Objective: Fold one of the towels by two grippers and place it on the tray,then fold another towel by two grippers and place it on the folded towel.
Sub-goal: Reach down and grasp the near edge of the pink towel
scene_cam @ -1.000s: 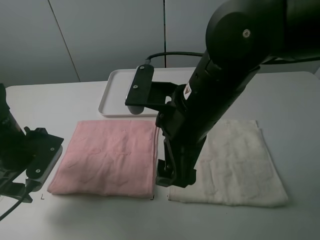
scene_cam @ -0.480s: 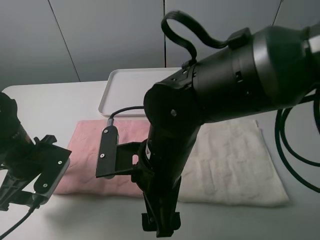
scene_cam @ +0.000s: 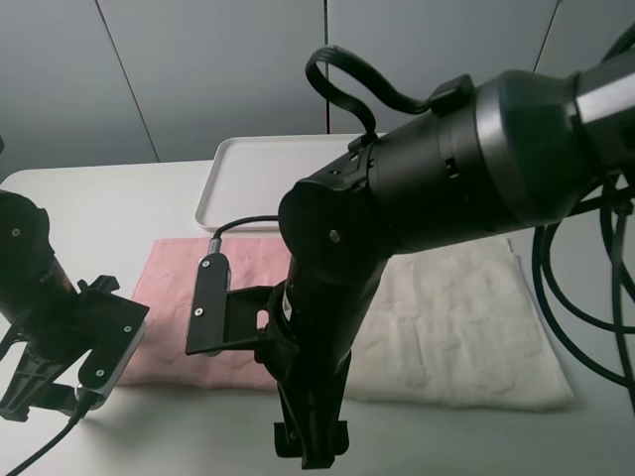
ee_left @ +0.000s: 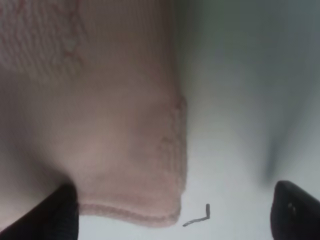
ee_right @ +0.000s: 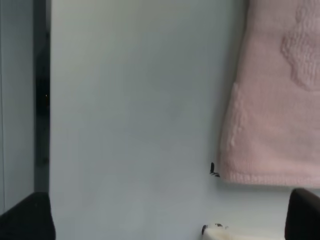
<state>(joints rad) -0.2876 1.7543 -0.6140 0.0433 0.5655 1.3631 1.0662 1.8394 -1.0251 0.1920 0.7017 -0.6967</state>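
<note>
Grey panelled wall (scene_cam: 198, 69) behind a white table (scene_cam: 99, 198); the tray (scene_cam: 248, 174) sits toward the back of the table; the pink towel (scene_cam: 169, 297) lies flat in front of it on the left, and the cream towel (scene_cam: 466, 327) lies flat on the right; the big right arm (scene_cam: 417, 198) covers the spot where the two towels meet, so can't tell if they touch; that arm reaches across the middle and points down at the near edge of the table, by the pink towel's near right corner; the right claw (ee_right: 166, 215) is spread wide with bare table and a bit of the cream towel's corner between its fingers, the pink corner off to one side and a small mark (ee_right: 214, 170) on the table right at that corner; the left arm (scene_cam: 30, 288) is low at the pink towel's near left corner; the left claw (ee_left: 178, 215) is wide too, gripping nothing, one finger (ee_left: 62, 212) right at the towel's edge, the other over bare table, the corner between them; a black L mark (ee_left: 197, 216) sits just off that corner; can't tell if any finger touches the cloth
</note>
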